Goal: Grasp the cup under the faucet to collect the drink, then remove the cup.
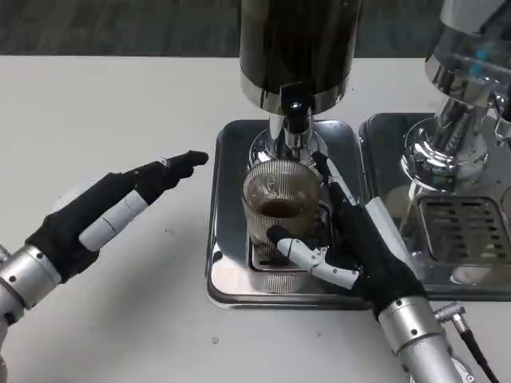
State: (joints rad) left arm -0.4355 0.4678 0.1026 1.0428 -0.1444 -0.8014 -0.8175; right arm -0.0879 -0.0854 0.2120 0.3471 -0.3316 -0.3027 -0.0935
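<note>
A ribbed clear glass cup (278,206) with dark drink in its lower part stands on the drip grate of a steel tray (226,239), directly beneath the black faucet (295,120) of a dark drink dispenser (297,48). My right hand (351,239) is open around the cup from the right, its thumb across the cup's near side and its fingers behind it. To the left of the tray my left hand (112,211) hovers over the table, fingers straight and pointing toward the tray, holding nothing.
A second steel dispenser (463,96) stands on its own tray with a slotted grate (467,231) at the right. The white table (96,104) stretches out to the left and front.
</note>
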